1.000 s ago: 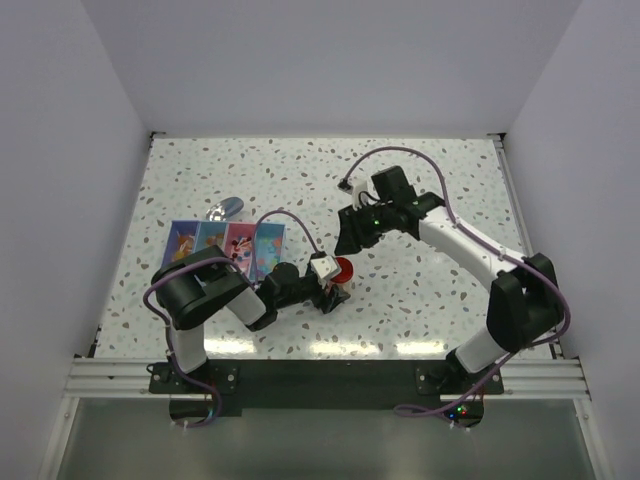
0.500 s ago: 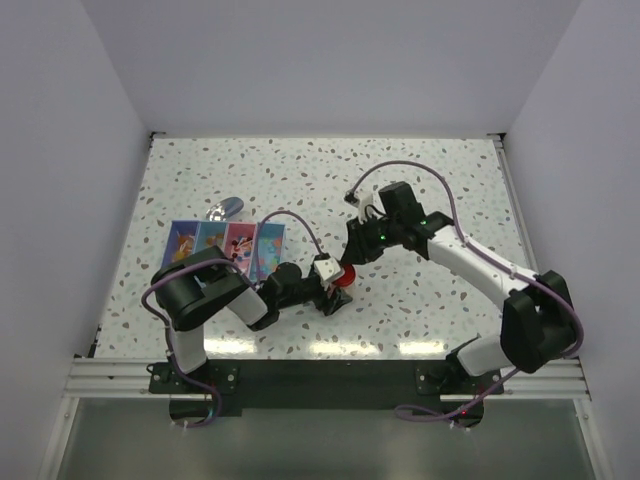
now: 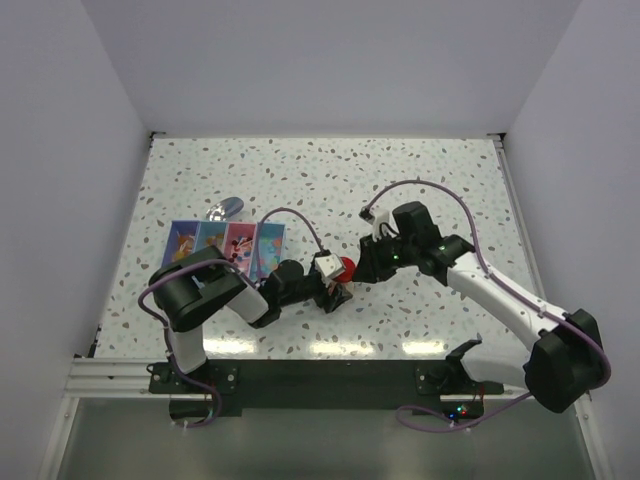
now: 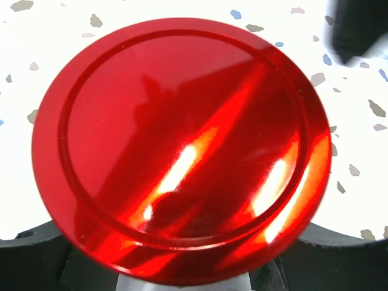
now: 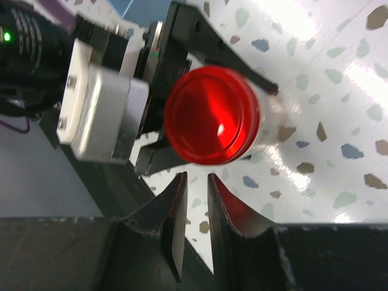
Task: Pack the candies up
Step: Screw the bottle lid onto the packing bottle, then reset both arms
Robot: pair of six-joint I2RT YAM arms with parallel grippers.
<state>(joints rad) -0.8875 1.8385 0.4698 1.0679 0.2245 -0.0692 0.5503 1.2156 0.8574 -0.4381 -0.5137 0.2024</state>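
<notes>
1. Since one second ago, the right arm has swung down from the upper middle of the overhead view toward its centre. The right gripper [image 5: 196, 179] is now just beside the red lid [image 4: 182, 151]; earlier it was already close by the lid's back edge. Its jaws drew in as it came.
2. In its own wrist view, the right gripper's fingers are nearly together, with only a thin slit between them and nothing in it. The tips point at the lid's rim from the bottom of that frame, and we see no contact.
3. The left gripper [image 3: 338, 283] is clamped on the jar [image 5: 270, 115] at the centre of the overhead view. It has not shifted from its earlier place. The lid sits on the jar and fills the left wrist view.
4. No candies are visible in any view. The lid covers the jar's mouth, and the strip of clear wall shows nothing we can identify, so we cannot tell whether they are inside.
5. We judge the approach to be aimed at the lid, to take it off or tighten it. Jaws this narrow cannot span the lid and would have to part first. A sideways nudge could twist the jar in the left grip.
6. The printed packets [image 3: 226, 246] and the metal scoop [image 3: 225, 209] lie on the bench [image 3: 420, 180] at the left of the overhead view, unmoved.
</notes>
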